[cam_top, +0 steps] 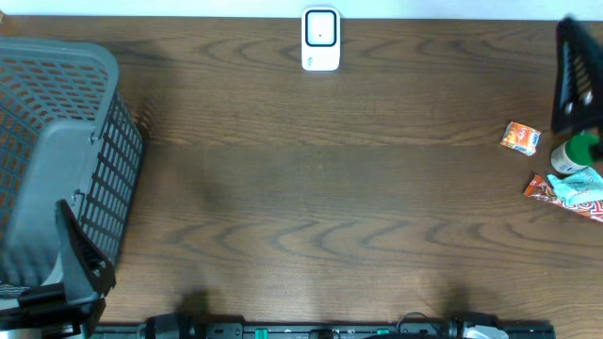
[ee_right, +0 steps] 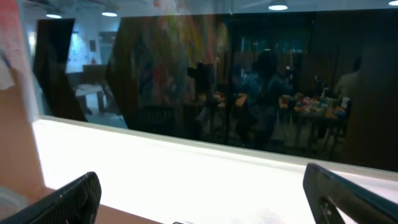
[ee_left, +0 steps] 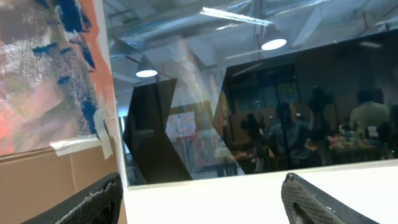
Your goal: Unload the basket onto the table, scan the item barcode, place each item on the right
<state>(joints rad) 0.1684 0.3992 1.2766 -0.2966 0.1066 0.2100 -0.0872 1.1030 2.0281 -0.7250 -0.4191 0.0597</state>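
No text reads clearly, even on the orange packet (cam_top: 520,137).

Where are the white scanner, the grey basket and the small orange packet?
white scanner (cam_top: 320,38), overhead view, on its front face.
grey basket (cam_top: 121,174), overhead view, on its mesh side wall.
small orange packet (cam_top: 520,137), overhead view, on its middle.

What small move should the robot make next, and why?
Probably lower the right gripper toward the orange packet: its jaws stand open and empty, the packet lies close to that arm, and nothing is at the scanner yet.
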